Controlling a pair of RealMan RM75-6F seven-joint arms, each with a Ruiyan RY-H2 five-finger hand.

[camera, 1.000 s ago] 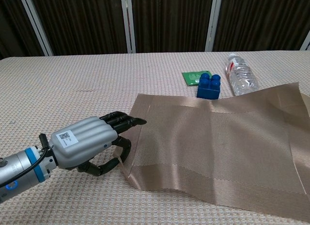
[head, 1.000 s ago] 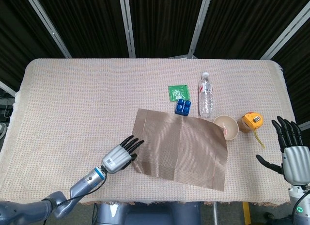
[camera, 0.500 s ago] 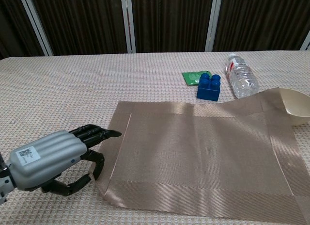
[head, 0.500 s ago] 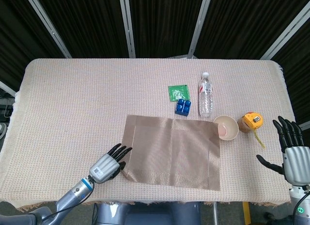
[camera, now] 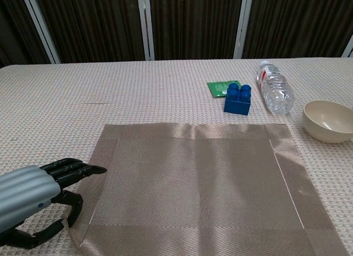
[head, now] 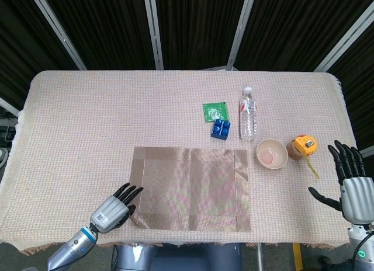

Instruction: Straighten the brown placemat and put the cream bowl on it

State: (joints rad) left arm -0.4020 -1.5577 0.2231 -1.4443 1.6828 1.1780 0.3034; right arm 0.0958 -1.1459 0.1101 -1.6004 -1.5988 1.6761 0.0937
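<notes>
Placemat [head: 191, 188] squared along table's near edge | left hand [head: 111, 210] pinches its near-left corner: release without dragging | cream bowl [head: 272, 153] off right edge | right hand [head: 353, 186] spread, empty: lift bowl by rim.

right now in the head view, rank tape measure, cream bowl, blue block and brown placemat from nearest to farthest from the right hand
From the right hand:
1. Tape measure, just up and left of it.
2. Cream bowl, left of the tape.
3. Blue block, further left, by the green packet.
4. Brown placemat, by its centre, left near the front edge.
</notes>
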